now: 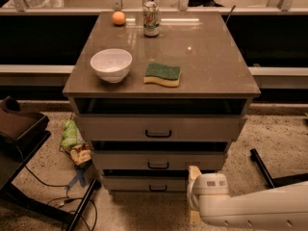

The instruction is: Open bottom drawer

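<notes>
The bottom drawer (139, 183) is the lowest and slimmest of three grey-beige fronts, with a small black bar handle (158, 188) at its centre. It sits about flush with the drawers above. My white arm (250, 208) comes in from the lower right. My gripper (194, 176) is at the arm's left end, low by the floor, in front of the bottom drawer's right part and apart from the handle. The arm hides most of it.
The middle drawer (159, 161) and top drawer (159, 128) are above. On the cabinet top are a white bowl (111, 64), a sponge (162, 74), a can (151, 19) and an orange ball (119, 18). Snack bags (73, 139) and black stand legs (29, 196) are at left.
</notes>
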Available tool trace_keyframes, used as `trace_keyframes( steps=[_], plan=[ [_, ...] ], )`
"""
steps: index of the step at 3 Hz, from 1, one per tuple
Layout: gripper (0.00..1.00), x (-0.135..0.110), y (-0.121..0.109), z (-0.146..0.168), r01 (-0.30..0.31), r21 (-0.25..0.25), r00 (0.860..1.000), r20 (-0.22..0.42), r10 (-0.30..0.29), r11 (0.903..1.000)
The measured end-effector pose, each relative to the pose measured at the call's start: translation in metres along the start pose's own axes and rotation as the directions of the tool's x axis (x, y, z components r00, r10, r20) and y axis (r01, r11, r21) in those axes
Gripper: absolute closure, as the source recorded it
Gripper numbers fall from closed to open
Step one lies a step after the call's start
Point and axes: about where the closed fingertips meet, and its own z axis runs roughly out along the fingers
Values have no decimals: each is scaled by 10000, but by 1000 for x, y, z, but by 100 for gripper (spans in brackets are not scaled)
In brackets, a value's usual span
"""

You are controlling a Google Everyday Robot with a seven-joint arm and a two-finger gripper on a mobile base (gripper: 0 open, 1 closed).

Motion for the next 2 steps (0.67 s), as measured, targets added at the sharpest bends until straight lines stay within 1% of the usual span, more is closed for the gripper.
trace_keyframes(
  steps=[1,2],
  plan=[
    [0,-3,-4,5,779,319,9969,91,-782,9965],
    [0,-2,-6,2,739,331,9972,65,-742,9967]
  ],
)
